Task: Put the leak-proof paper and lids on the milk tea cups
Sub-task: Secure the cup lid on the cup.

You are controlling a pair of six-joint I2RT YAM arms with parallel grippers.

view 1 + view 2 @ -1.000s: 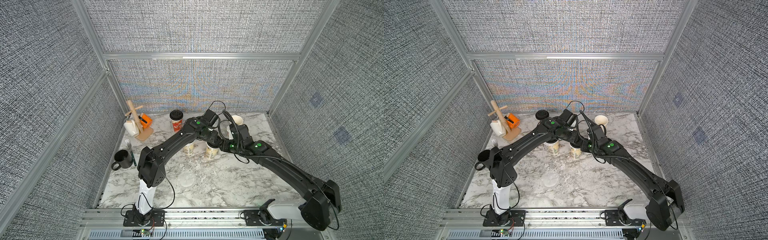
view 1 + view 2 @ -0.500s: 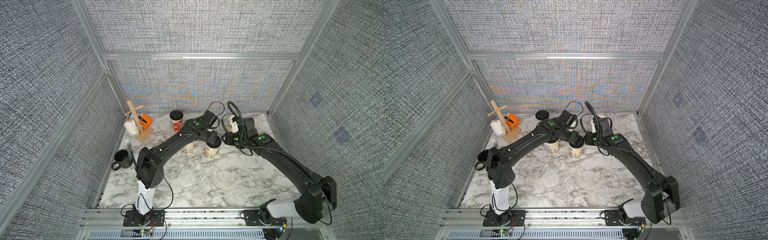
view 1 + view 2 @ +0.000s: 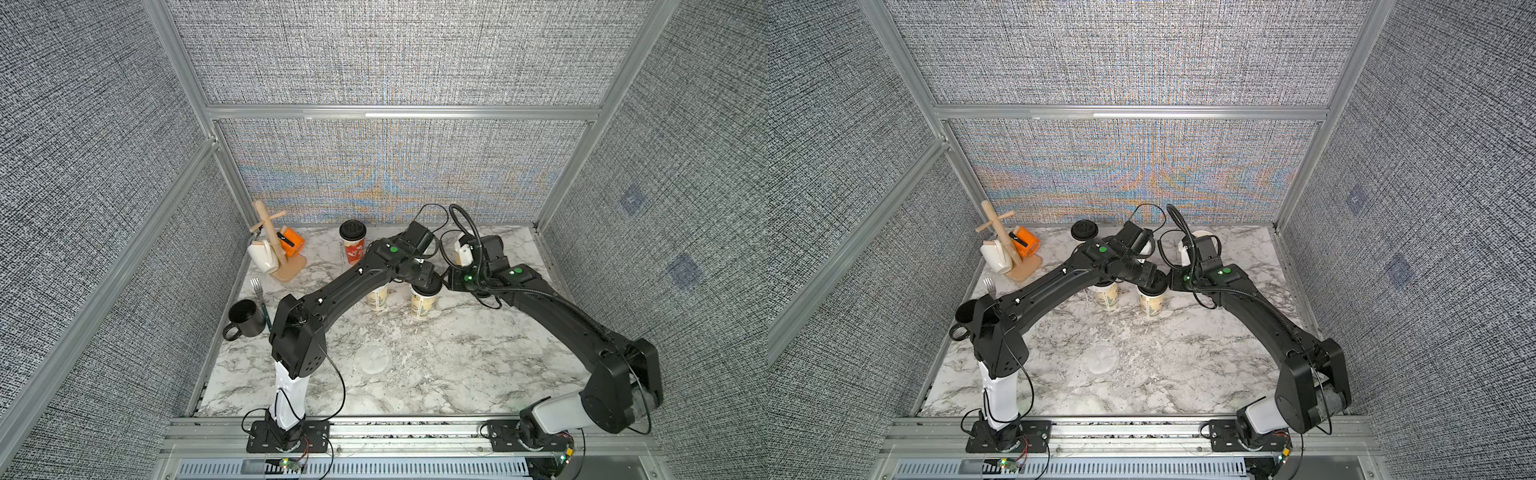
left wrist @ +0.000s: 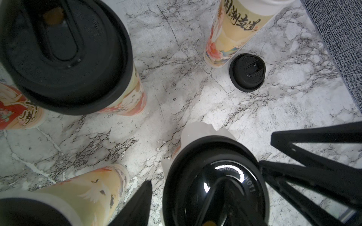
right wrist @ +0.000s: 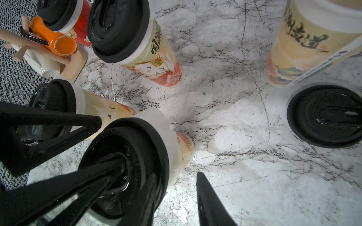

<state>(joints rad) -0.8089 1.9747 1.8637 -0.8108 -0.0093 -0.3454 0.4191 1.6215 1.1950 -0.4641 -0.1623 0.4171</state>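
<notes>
Marble tabletop (image 3: 457, 353), grey fabric walls (image 3: 374, 62). My left claw (image 4: 184, 184) and right claw (image 5: 161, 168) stand released, resting on the black lid (image 5: 148, 140) of 1 milk tea cup (image 5: 182, 148) — leak-proof paper (image 4: 197, 133) peeks beneath. I would press evenly.

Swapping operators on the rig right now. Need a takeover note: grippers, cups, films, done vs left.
Grippers: left gripper and right gripper both open, holding nothing, over the front cup, which has a black lid.
Cups: four wear lids; leak-proof paper sticks out under the front cup's lid. The open cup stands at the back, loose lid beside it.
Done: front cup papered; under the other three lids I cannot tell.
Left: the open cup, seemingly bare; one spare disc lies on the table toward the front.
</notes>
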